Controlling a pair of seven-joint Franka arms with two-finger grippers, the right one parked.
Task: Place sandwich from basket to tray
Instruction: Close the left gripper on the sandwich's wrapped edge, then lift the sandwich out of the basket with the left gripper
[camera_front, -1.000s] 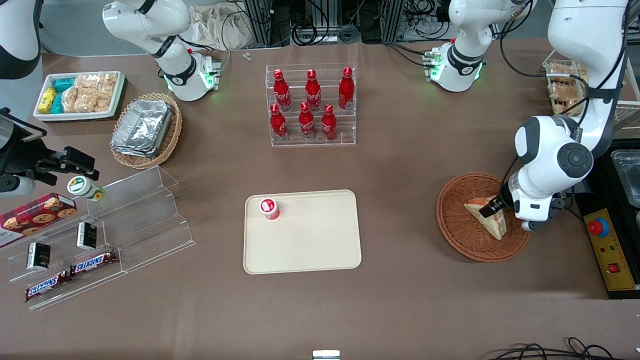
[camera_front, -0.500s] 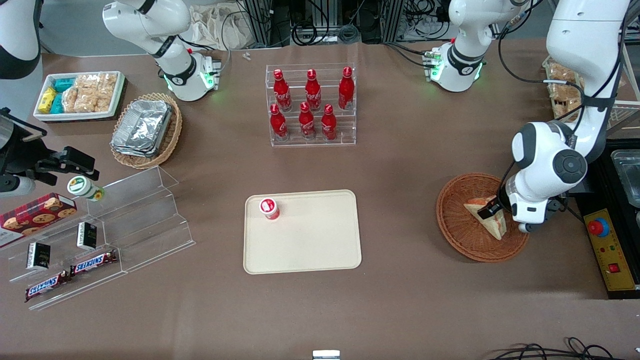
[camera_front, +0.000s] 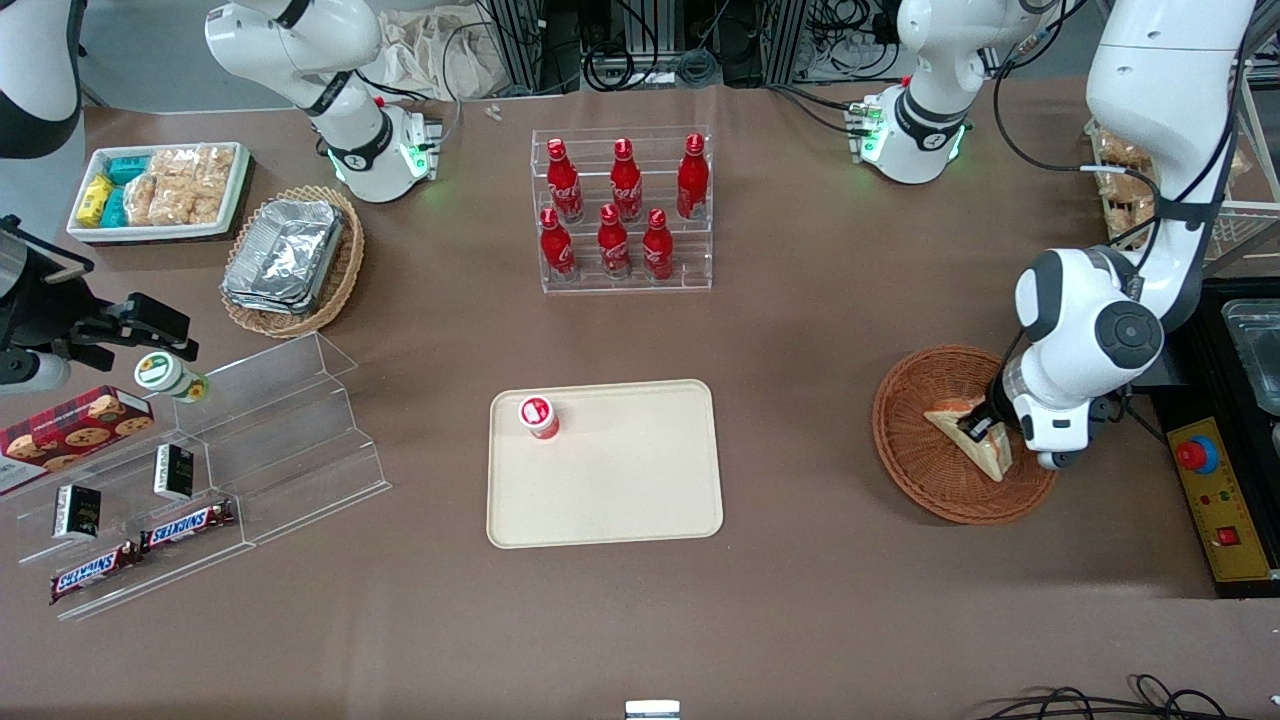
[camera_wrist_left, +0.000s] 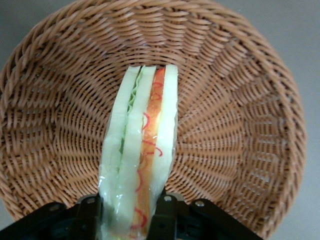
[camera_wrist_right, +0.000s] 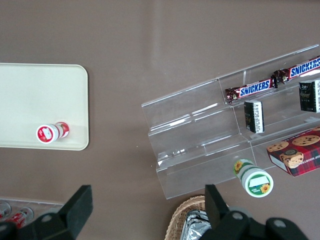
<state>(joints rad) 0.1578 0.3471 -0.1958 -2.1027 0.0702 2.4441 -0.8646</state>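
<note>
The pale-bread triangular sandwich shows green and red-orange stripes; the round woven wicker basket is reddish-brown.

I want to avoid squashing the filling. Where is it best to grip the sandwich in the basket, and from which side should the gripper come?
Probably across its two flat bread faces, coming from above. The sandwich stands on edge in the basket, layers upright, so both faces are free. The gripper is already placed so, one finger on each face, at one end of the wedge.
</note>
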